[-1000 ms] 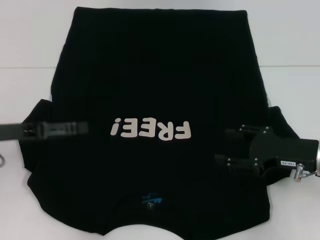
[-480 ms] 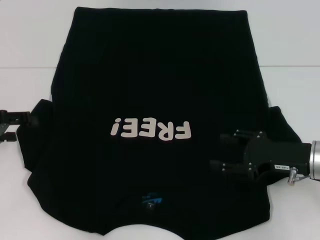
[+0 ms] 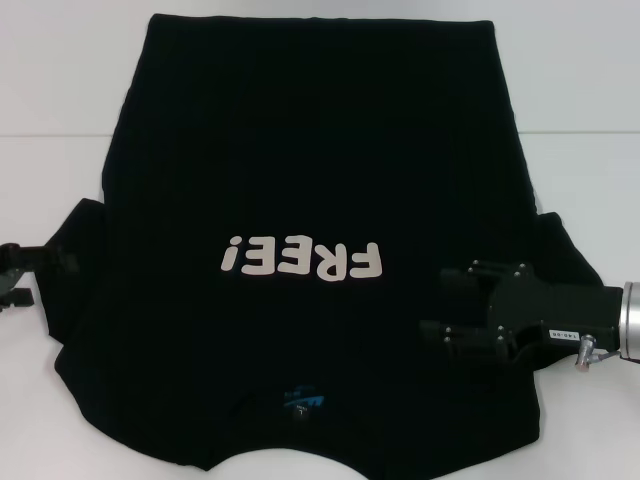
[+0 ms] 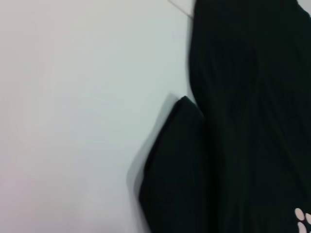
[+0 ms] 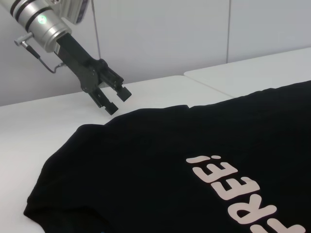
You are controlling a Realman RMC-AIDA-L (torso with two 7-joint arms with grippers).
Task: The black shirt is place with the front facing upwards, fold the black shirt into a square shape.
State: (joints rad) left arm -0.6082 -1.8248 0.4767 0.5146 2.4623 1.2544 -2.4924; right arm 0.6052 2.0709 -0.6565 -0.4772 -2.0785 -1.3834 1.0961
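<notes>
The large black cloth T-shirt [image 3: 310, 170] with white "FREE!" lettering lies flat on the white table [image 3: 60, 90]. The right gripper [image 3: 442, 304] hovers over its right side, fingers apart, holding nothing. The left gripper [image 5: 114, 101], also parted and empty, sits beside the left sleeve.

Left gripper [image 3: 45, 262] out at the robot's far left, fingers parted. Right gripper [image 3: 445, 303] reaches in from the right — arm level, jaws apart.
</notes>
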